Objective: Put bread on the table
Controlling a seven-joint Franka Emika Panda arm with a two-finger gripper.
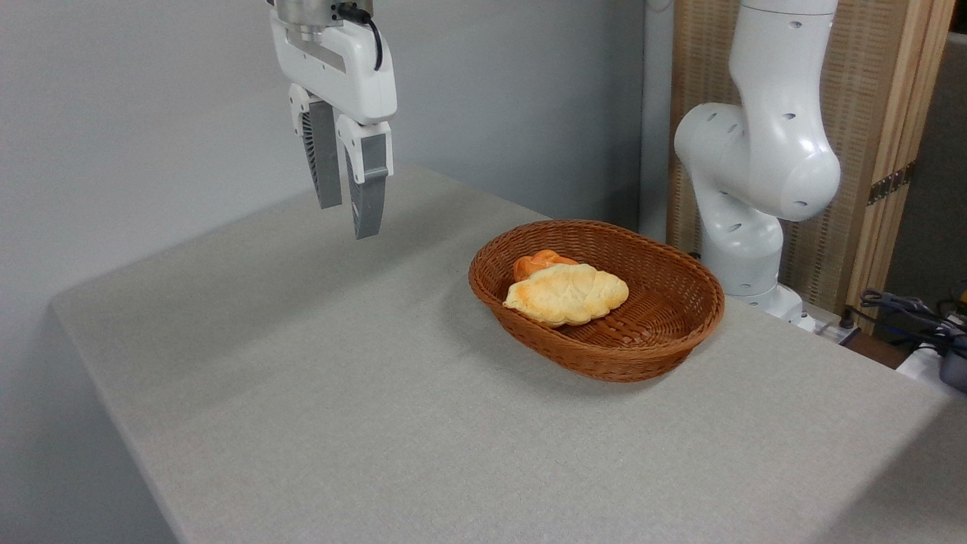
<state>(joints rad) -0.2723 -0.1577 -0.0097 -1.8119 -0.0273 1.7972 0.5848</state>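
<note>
The bread [566, 293], a pale-golden ridged loaf with pointed ends, lies inside the brown wicker basket [665, 332] on the light grey table [340, 400]. My gripper [349, 219] hangs well above the table, up and to the left of the basket. Its two grey fingers [368, 193] stand a little apart with nothing between them.
A small orange bun [538, 262] sits behind the loaf in the basket. The arm's white base [744, 227] rises at the table's right rear edge, in front of a wooden panel. Cables [906, 310] lie at the far right. A grey wall stands behind.
</note>
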